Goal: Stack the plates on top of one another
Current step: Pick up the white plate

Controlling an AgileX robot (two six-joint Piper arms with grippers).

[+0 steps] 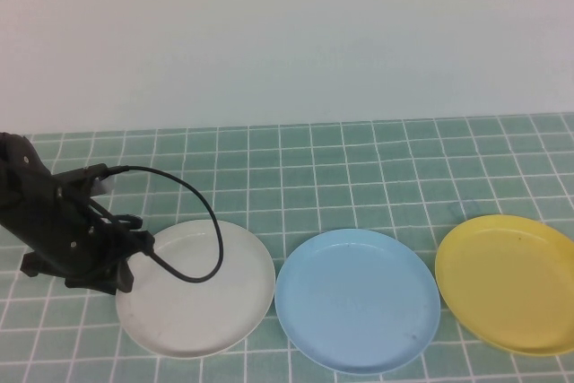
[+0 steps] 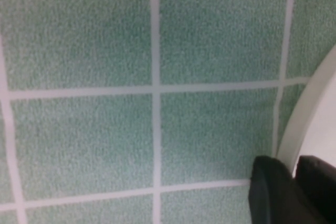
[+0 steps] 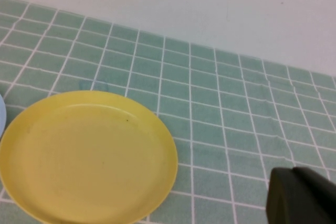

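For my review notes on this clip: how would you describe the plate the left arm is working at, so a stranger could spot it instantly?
On the green tiled table, three plates lie in a row, none stacked. It is the white plate at the robot's left end, beside the blue plate, with the yellow plate farthest away. Only it has the left gripper at its rim; the right gripper hangs beyond the yellow one.
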